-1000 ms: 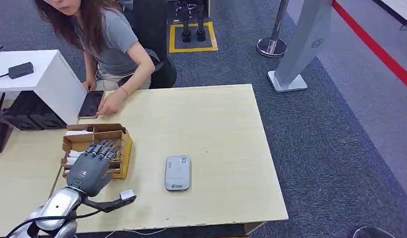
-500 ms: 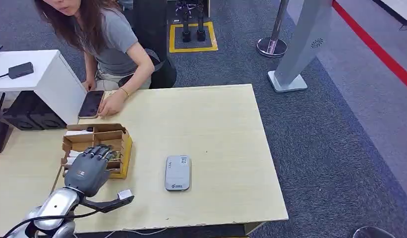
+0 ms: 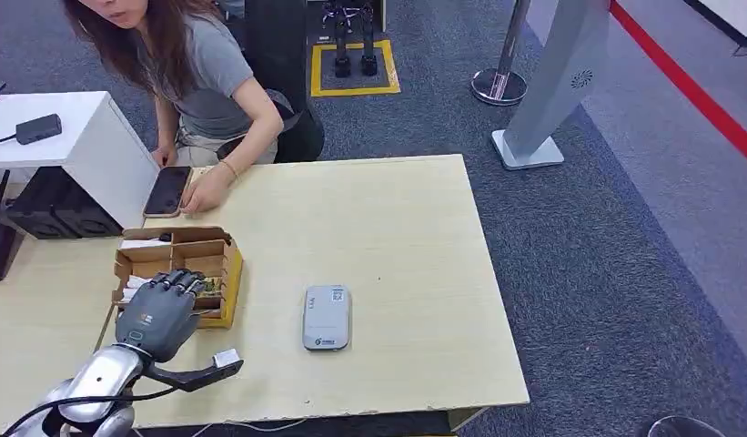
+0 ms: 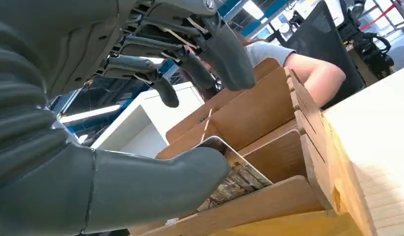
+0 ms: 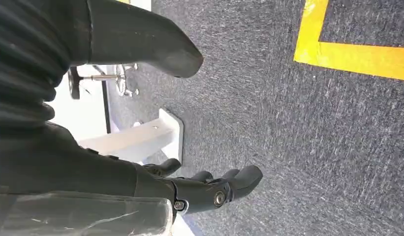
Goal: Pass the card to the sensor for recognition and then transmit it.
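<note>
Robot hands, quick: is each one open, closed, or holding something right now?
Left robot hand: open, fingers spread over the cardboard card box, thumb touching a card, nothing gripped yet.
Right robot hand: open, holding nothing.

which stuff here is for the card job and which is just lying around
Job: card in the box; sensor; left robot hand reaching into the box.

Lying about: phone under a person's hand; black adapter; white cabinet.
</note>
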Controlling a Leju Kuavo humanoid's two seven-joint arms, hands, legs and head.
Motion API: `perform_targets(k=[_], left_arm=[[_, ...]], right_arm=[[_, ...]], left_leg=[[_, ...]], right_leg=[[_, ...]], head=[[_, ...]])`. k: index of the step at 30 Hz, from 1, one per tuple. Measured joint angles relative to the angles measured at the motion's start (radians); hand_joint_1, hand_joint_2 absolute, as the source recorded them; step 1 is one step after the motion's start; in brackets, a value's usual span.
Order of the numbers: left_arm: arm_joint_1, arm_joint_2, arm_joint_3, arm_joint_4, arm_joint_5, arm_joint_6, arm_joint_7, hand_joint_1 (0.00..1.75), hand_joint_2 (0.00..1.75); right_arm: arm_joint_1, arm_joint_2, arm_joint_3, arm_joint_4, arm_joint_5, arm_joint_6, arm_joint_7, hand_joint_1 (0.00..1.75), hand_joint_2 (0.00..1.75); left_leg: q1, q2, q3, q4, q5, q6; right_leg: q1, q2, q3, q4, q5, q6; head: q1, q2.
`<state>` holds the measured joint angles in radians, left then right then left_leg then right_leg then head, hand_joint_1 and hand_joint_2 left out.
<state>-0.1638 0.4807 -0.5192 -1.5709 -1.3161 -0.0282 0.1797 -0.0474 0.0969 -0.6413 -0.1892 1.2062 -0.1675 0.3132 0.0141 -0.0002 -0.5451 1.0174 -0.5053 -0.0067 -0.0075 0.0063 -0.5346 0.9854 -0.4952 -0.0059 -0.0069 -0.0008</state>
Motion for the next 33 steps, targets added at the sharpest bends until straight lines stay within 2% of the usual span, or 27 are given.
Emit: perform_targets(k=[10, 12, 22, 24, 26, 27, 28, 29, 31, 33], left_arm=[[0.000, 0.006, 0.001, 0.000, 0.006, -0.012, 0.005, 0.79, 1.75], [0.001, 0.007, 0.001, 0.000, 0.006, -0.016, 0.007, 0.75, 1.75], [0.005, 0.014, 0.003, 0.000, 0.007, -0.020, 0.018, 0.79, 1.75], [0.005, 0.014, 0.003, 0.000, 0.007, -0.023, 0.019, 0.87, 1.75], [0.005, 0.015, 0.004, 0.000, 0.007, -0.026, 0.020, 0.89, 1.75], [0.005, 0.015, 0.005, 0.000, 0.007, -0.027, 0.020, 1.13, 1.75], [0.005, 0.015, 0.005, 0.000, 0.007, -0.029, 0.020, 1.26, 1.75], [0.005, 0.016, 0.005, 0.000, 0.007, -0.031, 0.020, 1.26, 1.75], [0.004, 0.016, 0.005, 0.000, 0.008, -0.035, 0.020, 1.45, 1.75], [0.004, 0.016, 0.006, 0.001, 0.008, -0.038, 0.020, 1.48, 1.75]], right_arm=[[0.000, 0.000, -0.011, 0.000, 0.013, -0.001, 0.000, 0.00, 1.75], [0.000, 0.000, -0.013, 0.000, 0.015, -0.002, 0.000, 0.00, 1.75], [0.000, 0.000, -0.021, 0.000, 0.016, -0.003, 0.000, 0.00, 1.75], [0.000, 0.000, -0.021, 0.000, 0.016, -0.005, 0.000, 0.00, 1.75], [0.000, 0.000, -0.022, 0.000, 0.018, -0.006, 0.000, 0.00, 1.75], [0.000, 0.000, -0.023, 0.000, 0.018, -0.008, 0.000, 0.00, 1.75], [0.000, 0.000, -0.023, 0.000, 0.018, -0.009, 0.000, 0.00, 1.75], [0.000, 0.000, -0.024, 0.000, 0.018, -0.010, 0.000, 0.00, 1.75], [0.000, 0.000, -0.025, 0.000, 0.018, -0.011, 0.000, 0.00, 1.75], [0.000, 0.000, -0.027, 0.000, 0.018, -0.012, 0.000, 0.00, 1.75]], left_leg=[[0.000, 0.000, 0.000, 0.000, 0.000, 0.000], [0.000, 0.000, 0.000, 0.000, 0.000, 0.000], [0.000, 0.000, 0.000, 0.000, 0.000, 0.000], [0.000, 0.000, 0.000, 0.000, 0.000, 0.000], [0.000, 0.000, 0.000, 0.000, 0.000, 0.000], [0.000, 0.000, 0.000, 0.000, 0.000, 0.000], [0.000, 0.000, 0.000, 0.000, 0.000, 0.000], [0.000, 0.000, 0.000, 0.000, 0.000, 0.000], [0.000, 0.000, 0.000, 0.000, 0.000, 0.000], [0.000, 0.000, 0.000, 0.000, 0.000, 0.000]], right_leg=[[0.000, 0.000, 0.000, 0.000, 0.000, 0.000], [0.000, 0.000, 0.000, 0.000, 0.000, 0.000], [0.000, 0.000, 0.000, 0.000, 0.000, 0.000], [0.000, 0.000, 0.000, 0.000, 0.000, 0.000], [0.000, 0.000, 0.000, 0.000, 0.000, 0.000], [0.000, 0.000, 0.000, 0.000, 0.000, 0.000], [0.000, 0.000, 0.000, 0.000, 0.000, 0.000], [0.000, 0.000, 0.000, 0.000, 0.000, 0.000], [0.000, 0.000, 0.000, 0.000, 0.000, 0.000], [0.000, 0.000, 0.000, 0.000, 0.000, 0.000]], head=[[0.000, 0.000], [0.000, 0.000], [0.000, 0.000], [0.000, 0.000], [0.000, 0.000], [0.000, 0.000], [0.000, 0.000], [0.000, 0.000], [0.000, 0.000], [0.000, 0.000]])
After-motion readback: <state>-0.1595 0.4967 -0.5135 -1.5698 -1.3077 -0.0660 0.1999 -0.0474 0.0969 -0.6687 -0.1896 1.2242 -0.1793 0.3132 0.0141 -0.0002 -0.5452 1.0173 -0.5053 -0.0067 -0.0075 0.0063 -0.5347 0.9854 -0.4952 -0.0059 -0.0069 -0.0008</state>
